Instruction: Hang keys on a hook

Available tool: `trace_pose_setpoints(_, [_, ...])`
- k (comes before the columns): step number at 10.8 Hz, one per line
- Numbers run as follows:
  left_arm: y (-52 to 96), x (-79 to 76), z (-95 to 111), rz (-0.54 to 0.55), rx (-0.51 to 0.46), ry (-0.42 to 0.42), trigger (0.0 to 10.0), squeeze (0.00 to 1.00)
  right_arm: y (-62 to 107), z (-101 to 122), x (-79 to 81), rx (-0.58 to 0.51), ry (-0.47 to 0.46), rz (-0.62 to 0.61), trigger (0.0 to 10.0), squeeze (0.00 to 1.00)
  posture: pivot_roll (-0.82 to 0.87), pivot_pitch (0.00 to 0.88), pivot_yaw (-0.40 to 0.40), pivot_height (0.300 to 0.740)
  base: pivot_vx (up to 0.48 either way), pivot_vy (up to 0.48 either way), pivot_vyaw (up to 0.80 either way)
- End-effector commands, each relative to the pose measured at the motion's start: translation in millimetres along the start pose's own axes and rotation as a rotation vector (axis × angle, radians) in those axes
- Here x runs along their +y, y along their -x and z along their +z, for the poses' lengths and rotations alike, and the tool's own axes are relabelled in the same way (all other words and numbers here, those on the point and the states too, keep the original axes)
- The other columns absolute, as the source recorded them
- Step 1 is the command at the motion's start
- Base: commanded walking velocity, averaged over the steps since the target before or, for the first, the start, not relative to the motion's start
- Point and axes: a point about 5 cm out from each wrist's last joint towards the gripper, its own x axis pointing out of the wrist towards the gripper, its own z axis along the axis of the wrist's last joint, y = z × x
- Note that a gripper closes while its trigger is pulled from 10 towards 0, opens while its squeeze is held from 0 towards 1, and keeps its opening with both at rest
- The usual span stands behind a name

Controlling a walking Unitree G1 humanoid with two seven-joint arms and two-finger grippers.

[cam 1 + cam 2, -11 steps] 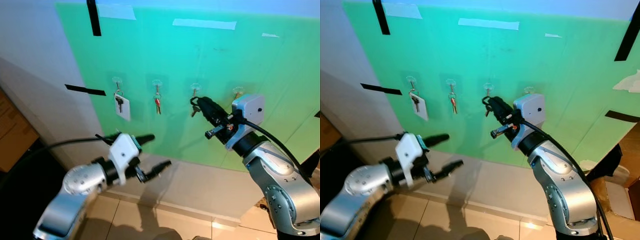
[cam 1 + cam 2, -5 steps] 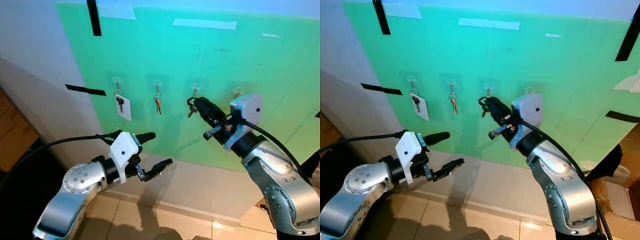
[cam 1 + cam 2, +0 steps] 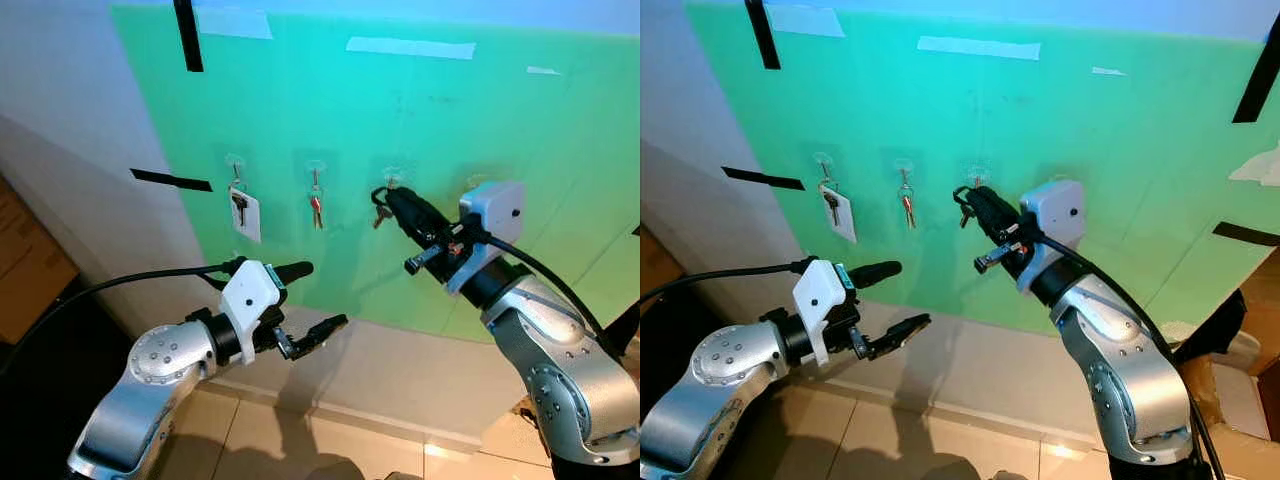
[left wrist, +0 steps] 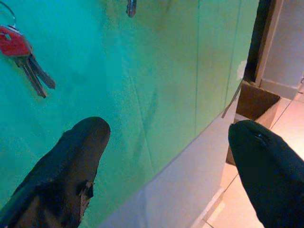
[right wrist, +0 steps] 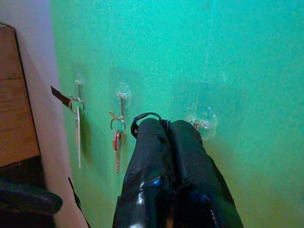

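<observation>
Right gripper (image 3: 392, 202), fingers pinched tight on the keys (image 3: 380, 212), holds their ring just beside the third hook (image 3: 392, 177) on the green board (image 3: 500, 110), not yet hung, while the left gripper (image 3: 315, 300) waits spread wide, empty, below.

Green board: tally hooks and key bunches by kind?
Clear hooks: 4 (far-left hook, second hook, third hook, far-right hook)
Key bunches: 3 (white-tagged bunch, red bunch, held bunch in right gripper)
Total: 7
</observation>
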Motion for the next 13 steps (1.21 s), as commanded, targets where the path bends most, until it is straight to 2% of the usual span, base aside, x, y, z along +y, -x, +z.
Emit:
trace_pose_setpoints(1, [-4.1, -3.3, -2, -0.008, 0.009, -0.014, 10.0, 0.00, -2.6, 1, 2.4, 0.000, -0.011, 0.020, 10.0, 0.00, -0.07, 0.000, 0.041, 0.740, 0.000, 0.000, 0.00])
trace_pose_setpoints(2, [-6.9, -4.4, -5, -0.009, 0.013, -0.011, 10.0, 0.00, -3.0, 0, 2.1, 0.002, -0.012, 0.017, 10.0, 0.00, -0.07, 0.000, 0.041, 0.740, 0.000, 0.000, 0.00])
trace_pose_setpoints(4, [-19.3, -8.4, -28, -0.006, 0.041, 0.006, 10.0, 0.00, -5.3, -7, -4.5, 0.057, -0.008, -0.035, 10.0, 0.00, -0.07, 0.000, 0.041, 0.740, 0.000, 0.000, 0.00])
trace_pose_setpoints(7, [-21.9, -7.8, -25, -0.006, 0.035, 0.002, 10.0, 0.00, -6.4, -13, -10.7, 0.104, -0.007, -0.085, 10.0, 0.00, -0.07, 0.000, 0.042, 0.740, 0.000, 0.000, 0.00])
trace_pose_setpoints(10, [-30.6, -10.9, -25, -0.010, 0.014, -0.011, 10.0, 0.00, -5.0, -24, -15.4, 0.184, -0.007, -0.119, 10.0, 0.00, -0.07, 0.000, 0.043, 0.740, 0.000, 0.000, 0.00])
trace_pose_setpoints(13, [-30.3, -10.9, -25, -0.010, 0.011, -0.012, 10.0, 0.00, -2.7, -19, -7.6, 0.142, -0.015, -0.057, 10.0, 0.00, -0.07, 0.001, 0.044, 0.740, 0.000, 0.000, 0.00])
